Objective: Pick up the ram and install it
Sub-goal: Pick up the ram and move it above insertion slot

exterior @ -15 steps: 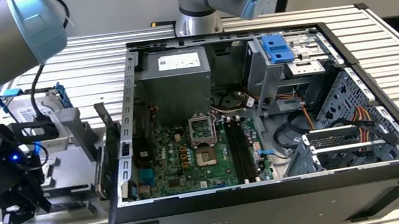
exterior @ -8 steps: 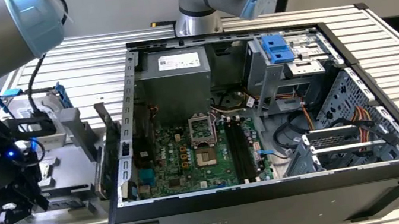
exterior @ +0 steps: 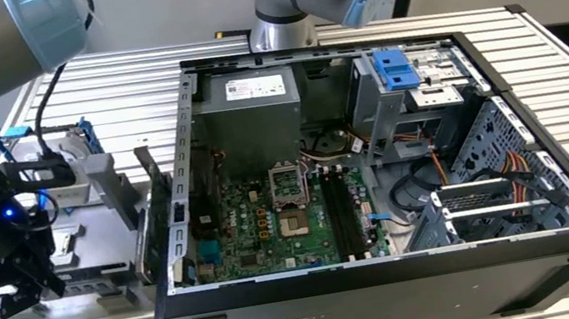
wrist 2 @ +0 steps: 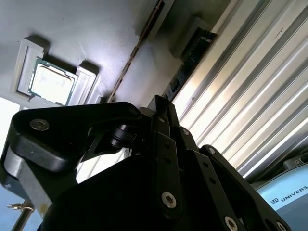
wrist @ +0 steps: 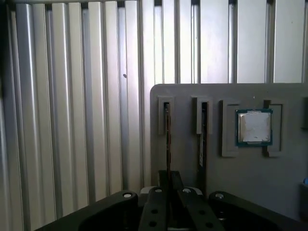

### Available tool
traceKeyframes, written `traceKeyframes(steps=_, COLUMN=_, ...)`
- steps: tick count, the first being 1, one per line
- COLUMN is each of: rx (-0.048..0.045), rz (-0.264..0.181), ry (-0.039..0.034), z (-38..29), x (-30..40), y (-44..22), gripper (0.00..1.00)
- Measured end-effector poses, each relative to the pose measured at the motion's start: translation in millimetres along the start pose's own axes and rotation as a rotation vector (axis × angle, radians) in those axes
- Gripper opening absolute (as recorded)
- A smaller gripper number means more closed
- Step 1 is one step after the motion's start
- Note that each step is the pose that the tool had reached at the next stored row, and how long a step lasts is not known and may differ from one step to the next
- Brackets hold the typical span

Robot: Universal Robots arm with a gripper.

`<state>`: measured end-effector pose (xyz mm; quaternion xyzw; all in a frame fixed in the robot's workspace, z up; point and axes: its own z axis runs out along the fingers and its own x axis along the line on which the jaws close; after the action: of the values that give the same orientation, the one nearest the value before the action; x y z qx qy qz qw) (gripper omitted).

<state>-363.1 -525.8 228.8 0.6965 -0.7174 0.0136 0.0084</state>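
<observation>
The ram (wrist: 167, 139) stands on its edge in a slot of a grey holder plate (wrist: 240, 192), and I see it as a thin brownish line. In the second wrist view the same ram (wrist 2: 137, 53) runs away from the fingertips. My gripper (wrist: 169, 174) sits right at the near end of that stick, its black fingers (wrist: 159, 192) drawn together on either side of the thin board. The gripper (wrist 2: 161, 103) comes to a narrow point there. In the exterior view the gripper (exterior: 12, 298) is low over the holder, at the exterior view's left of the computer case.
A second stick (wrist: 203, 137) stands in the neighbouring slot, and a processor chip (wrist: 254, 126) lies in a pocket beyond it. The open computer case (exterior: 393, 266) holds the motherboard with long black slots (exterior: 344, 210). Everything rests on a ribbed aluminium table (wrist: 72, 120).
</observation>
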Motion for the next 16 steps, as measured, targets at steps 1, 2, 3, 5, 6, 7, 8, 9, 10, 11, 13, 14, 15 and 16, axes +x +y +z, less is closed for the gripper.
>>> traceKeyframes(steps=1, rx=0.0000, rz=0.000, ry=0.0000, z=-0.9, x=0.0, y=0.0, gripper=0.00)
traceKeyframes(steps=2, rx=0.0000, rz=0.000, ry=0.0000, z=-1.9, x=0.1, y=0.0, gripper=0.00)
traceKeyframes(steps=3, rx=0.0000, rz=0.000, ry=0.0000, z=-3.0, x=0.1, y=0.0, gripper=0.00)
traceKeyframes(steps=5, rx=0.0000, rz=0.000, ry=0.0000, z=-5.0, x=0.2, y=0.0, gripper=0.00)
traceKeyframes(steps=6, rx=0.0001, rz=0.000, ry=0.0000, z=-6.0, x=0.2, y=0.0, gripper=0.00)
traceKeyframes(steps=7, rx=0.0000, rz=0.000, ry=0.0000, z=-6.9, x=0.2, y=0.0, gripper=0.00)
traceKeyframes(steps=8, rx=0.0001, rz=0.000, ry=0.0000, z=-7.6, x=0.2, y=0.0, gripper=0.00)
traceKeyframes(steps=9, rx=0.0001, rz=0.000, ry=0.0000, z=-8.4, x=0.2, y=0.0, gripper=0.00)
traceKeyframes(steps=10, rx=0.0002, rz=0.000, ry=0.0001, z=-8.9, x=0.2, y=0.0, gripper=0.00)
traceKeyframes(steps=11, rx=0.0002, rz=0.000, ry=0.0002, z=-9.6, x=0.2, y=0.0, gripper=0.00)
traceKeyframes(steps=13, rx=0.0003, rz=0.000, ry=0.0003, z=-10.5, x=0.3, y=0.0, gripper=0.00)
traceKeyframes(steps=14, rx=0.0003, rz=0.000, ry=0.0003, z=-10.9, x=0.3, y=0.0, gripper=0.00)
traceKeyframes(steps=15, rx=0.0001, rz=0.000, ry=0.0005, z=-11.5, x=0.3, y=0.0, gripper=0.00)
traceKeyframes(steps=16, rx=0.0001, rz=0.000, ry=0.0005, z=-12.3, x=0.3, y=0.1, gripper=0.00)
